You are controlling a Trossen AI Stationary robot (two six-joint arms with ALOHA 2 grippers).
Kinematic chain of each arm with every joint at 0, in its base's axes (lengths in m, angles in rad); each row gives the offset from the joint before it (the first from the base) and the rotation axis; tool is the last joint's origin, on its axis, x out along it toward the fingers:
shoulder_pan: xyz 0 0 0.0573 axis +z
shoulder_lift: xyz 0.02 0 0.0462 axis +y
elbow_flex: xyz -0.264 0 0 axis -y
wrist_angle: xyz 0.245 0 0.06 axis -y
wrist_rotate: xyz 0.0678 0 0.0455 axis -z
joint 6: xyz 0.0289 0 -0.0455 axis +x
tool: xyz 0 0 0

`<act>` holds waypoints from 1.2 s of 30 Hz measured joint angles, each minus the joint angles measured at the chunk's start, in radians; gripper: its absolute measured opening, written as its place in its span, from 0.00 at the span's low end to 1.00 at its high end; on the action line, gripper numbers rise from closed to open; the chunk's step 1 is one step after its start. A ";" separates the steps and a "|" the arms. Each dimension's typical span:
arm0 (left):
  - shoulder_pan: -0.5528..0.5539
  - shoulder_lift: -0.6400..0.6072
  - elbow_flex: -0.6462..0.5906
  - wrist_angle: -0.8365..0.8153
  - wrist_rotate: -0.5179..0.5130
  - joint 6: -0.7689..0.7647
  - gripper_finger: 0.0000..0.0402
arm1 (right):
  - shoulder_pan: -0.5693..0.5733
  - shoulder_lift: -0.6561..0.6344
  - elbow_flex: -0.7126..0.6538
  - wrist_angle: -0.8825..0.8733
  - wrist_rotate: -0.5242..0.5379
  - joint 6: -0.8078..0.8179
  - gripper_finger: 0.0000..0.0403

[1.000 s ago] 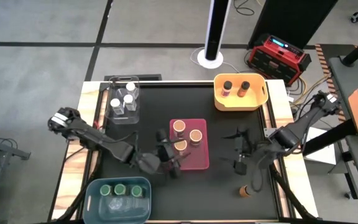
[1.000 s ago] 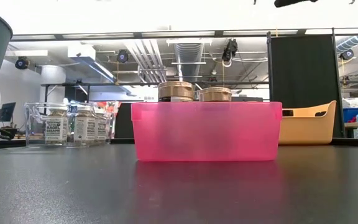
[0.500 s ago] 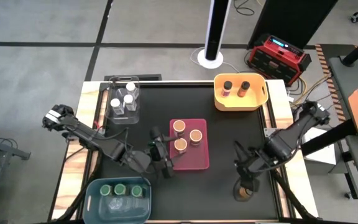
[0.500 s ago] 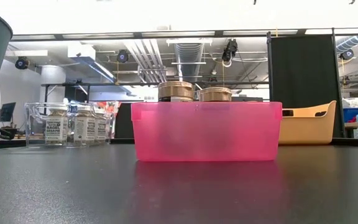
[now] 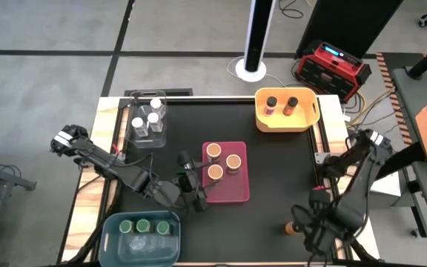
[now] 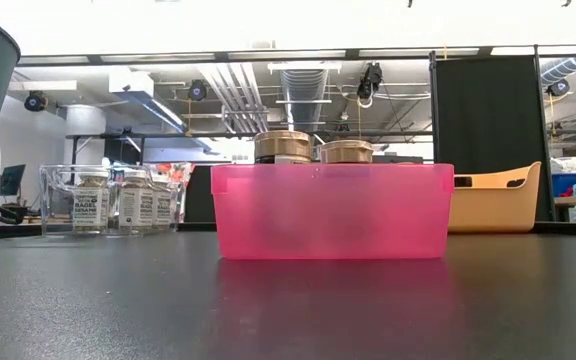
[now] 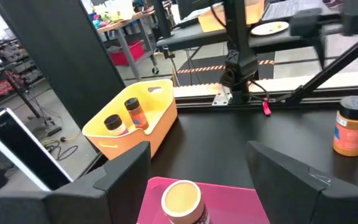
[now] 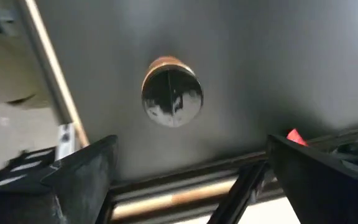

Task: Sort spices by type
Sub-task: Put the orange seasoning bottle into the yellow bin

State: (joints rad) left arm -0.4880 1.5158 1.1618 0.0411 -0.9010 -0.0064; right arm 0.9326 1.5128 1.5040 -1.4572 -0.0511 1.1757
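One spice jar (image 5: 291, 228) with orange contents and a dark lid stands alone on the black table near the front right. It also shows in the right wrist view (image 8: 171, 99) and the left wrist view (image 7: 351, 124). My right gripper (image 5: 311, 231) hovers open just right of and above it, pointing down, and its wrist view (image 8: 191, 146) shows the fingers spread wide. My left gripper (image 5: 191, 189) is open and empty at the left wall of the pink bin (image 5: 236, 194), which holds three tan-lidded jars (image 5: 215, 173).
A clear bin (image 5: 159, 139) at the back left holds three white-lidded jars. A yellow bin (image 5: 302, 124) at the back right holds two dark-lidded jars. A blue bin (image 5: 117, 222) at the front left holds three green-lidded jars. Bare table lies between the pink bin and the lone jar.
My right gripper has swung from beside the pink bin toward the table's near right corner, tipping down over the lone jar. My left gripper has drawn back a little toward the left from the pink bin. The jars have not moved.
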 joint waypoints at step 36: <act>0.002 0.002 -0.003 0.019 -0.006 -0.011 0.62 | 0.060 -0.011 -0.239 0.329 0.166 -0.088 0.99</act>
State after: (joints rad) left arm -0.4862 1.5173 1.1591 0.0605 -0.9073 -0.0170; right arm 0.9924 1.5013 1.2646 -1.1286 0.1154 1.0876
